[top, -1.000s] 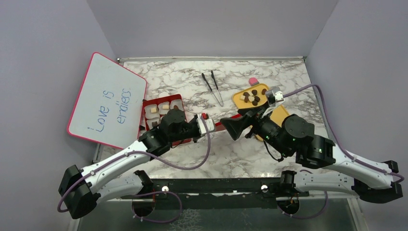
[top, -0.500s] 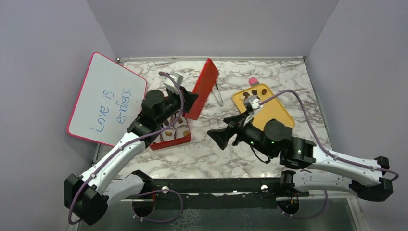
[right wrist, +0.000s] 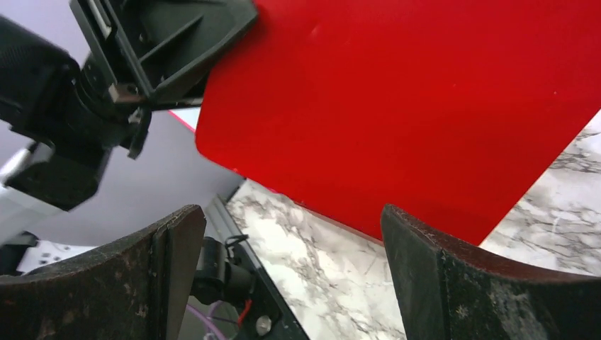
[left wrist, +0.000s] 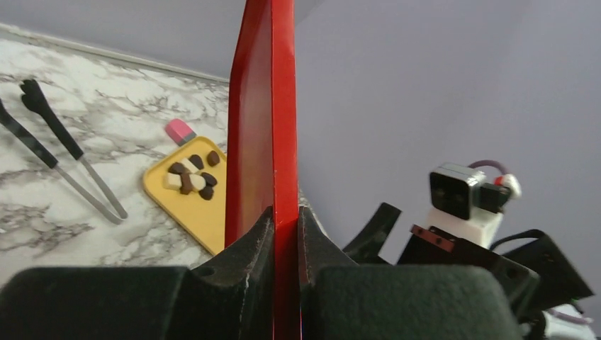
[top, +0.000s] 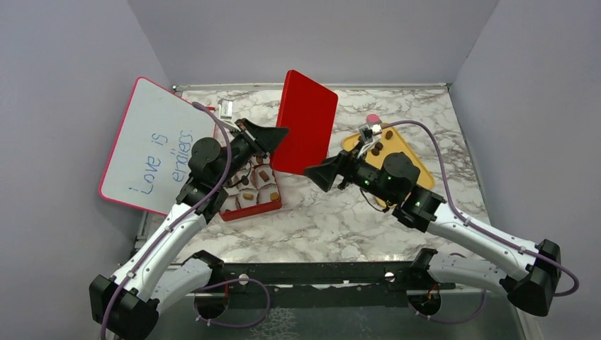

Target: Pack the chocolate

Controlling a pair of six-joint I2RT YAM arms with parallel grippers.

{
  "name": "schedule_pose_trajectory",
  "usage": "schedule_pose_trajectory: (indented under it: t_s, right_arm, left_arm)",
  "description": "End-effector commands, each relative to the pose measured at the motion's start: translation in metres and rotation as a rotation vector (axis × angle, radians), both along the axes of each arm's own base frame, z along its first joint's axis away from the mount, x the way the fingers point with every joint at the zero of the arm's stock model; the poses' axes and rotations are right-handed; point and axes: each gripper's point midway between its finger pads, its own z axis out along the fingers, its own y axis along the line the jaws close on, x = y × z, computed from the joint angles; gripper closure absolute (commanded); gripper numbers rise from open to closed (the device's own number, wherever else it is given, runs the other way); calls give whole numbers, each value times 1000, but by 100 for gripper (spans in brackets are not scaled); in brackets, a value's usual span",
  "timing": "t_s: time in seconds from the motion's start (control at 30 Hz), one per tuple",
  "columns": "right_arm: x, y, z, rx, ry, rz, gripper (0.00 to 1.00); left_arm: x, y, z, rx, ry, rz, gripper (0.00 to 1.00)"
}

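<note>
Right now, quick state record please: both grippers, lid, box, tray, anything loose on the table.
left gripper: shut on the lid's edge, holding it upright off the table
lid: red, flat, raised between box and tray
right gripper: open, facing the lid's lower edge; contact unclear
box: red, uncovered, paper cups inside, some with brown pieces
tray: yellow, holds a pile of chocolate
pink block: at the tray's far end
tongs: lying on the table

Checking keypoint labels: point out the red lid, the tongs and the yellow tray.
red lid [top: 306,122], top external view, middle of its flat face.
tongs [left wrist: 71,144], left wrist view, black part of one arm.
yellow tray [left wrist: 200,219], left wrist view, bare yellow surface.
</note>
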Motion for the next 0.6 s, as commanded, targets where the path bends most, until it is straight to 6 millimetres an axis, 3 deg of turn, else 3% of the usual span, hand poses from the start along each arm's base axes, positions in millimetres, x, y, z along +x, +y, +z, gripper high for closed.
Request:
schedule_pose_trajectory:
  t_s: [0.0,0.23,0.43,0.57]
  right_arm:
    - [-8,-1,33,205,27,109,1]
    - [12,-41,36,339,111,-37,0]
    - [-5,-49,42,495,201,10,0]
    - [-3,-53,38,524,258,-17,0]
  left_arm:
    - [-23,7,50,-223,-37,-49,100]
    - [-40,25,88,-303,-111,-9,100]
    - [-50,25,103,-367,-105,-53,100]
    - [-59,28,116,-410,-129,-75,100]
